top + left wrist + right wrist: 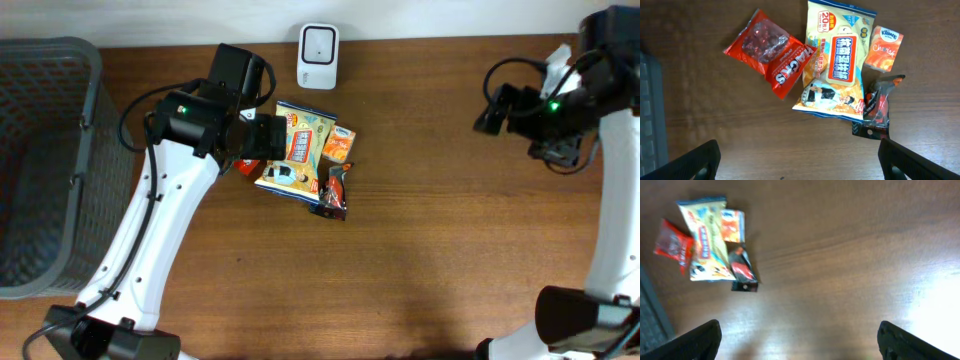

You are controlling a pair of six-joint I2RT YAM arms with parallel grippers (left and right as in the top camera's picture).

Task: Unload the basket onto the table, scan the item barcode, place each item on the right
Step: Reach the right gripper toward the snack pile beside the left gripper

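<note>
Four crinkly packets [837,65] on grained wood table [715,115]; left gripper [797,150], right gripper [799,330] (both empty) spread wide.

table [740,130]: brown wood grain, slight sheen | red packet [771,54]: glossy crinkled plastic | basket [40,150]: grey mesh

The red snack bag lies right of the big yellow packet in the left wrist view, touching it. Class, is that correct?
Not quite: the red snack bag lies left of the big yellow packet, touching it, as the left wrist view shows.
</note>
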